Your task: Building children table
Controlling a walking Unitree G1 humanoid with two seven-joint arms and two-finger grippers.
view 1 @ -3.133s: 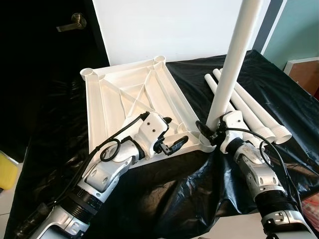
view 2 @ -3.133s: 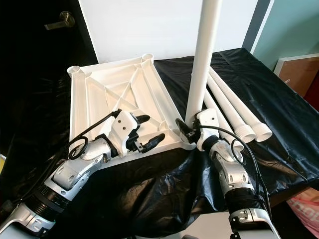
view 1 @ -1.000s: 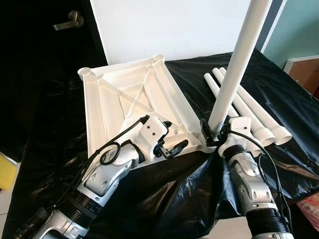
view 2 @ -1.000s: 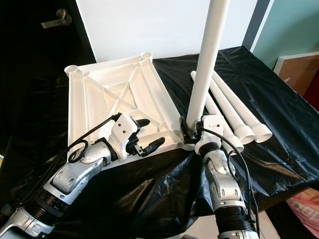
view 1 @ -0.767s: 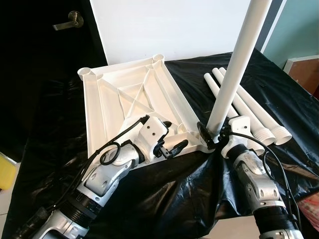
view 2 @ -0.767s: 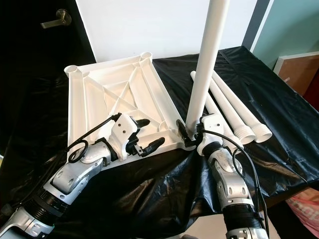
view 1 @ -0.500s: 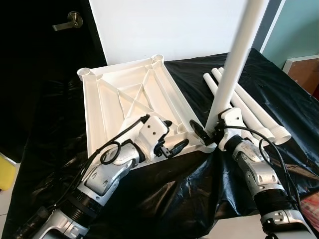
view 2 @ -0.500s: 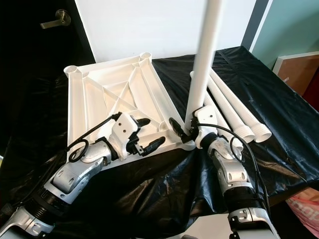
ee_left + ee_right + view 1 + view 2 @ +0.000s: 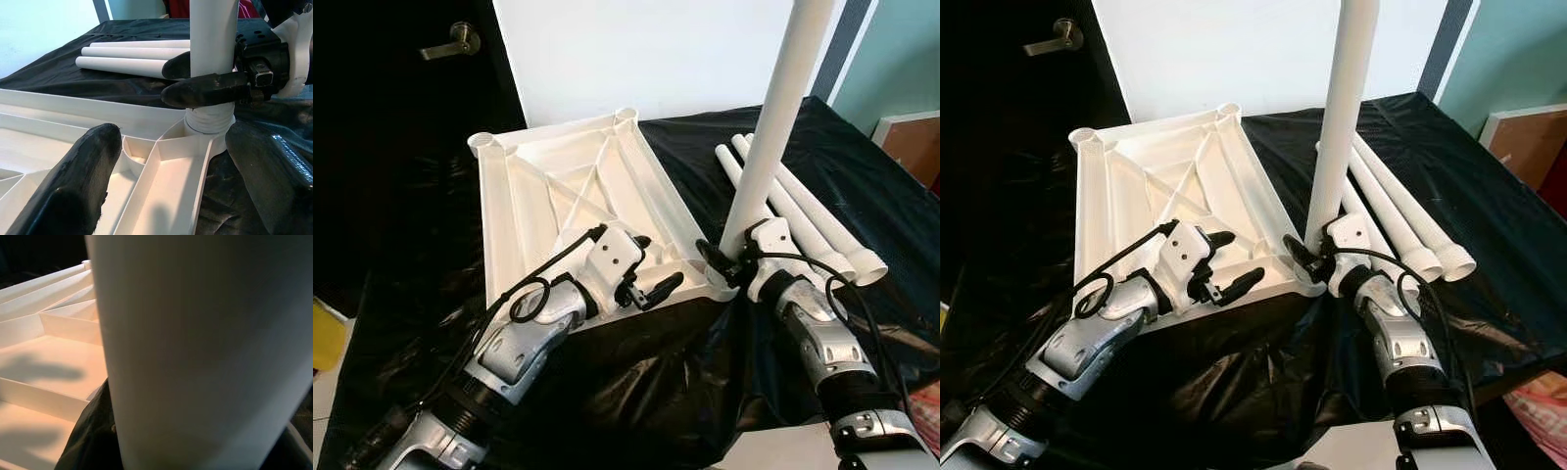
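The right gripper [image 9: 722,262] is clamped on the upright leg [image 9: 769,127], seating it in the near-right corner socket of the upturned tabletop [image 9: 563,191], while the left gripper [image 9: 651,272], fingers apart, hovers over the near edge.

Right tool [image 9: 722,262] clamps the base of the upright white leg [image 9: 773,117], seated in the near corner of the upturned tabletop [image 9: 558,201]. Left tool [image 9: 651,269] sits spread over the tabletop's near edge. Spare legs [image 9: 813,220] lie alongside on black sheeting [image 9: 705,147].
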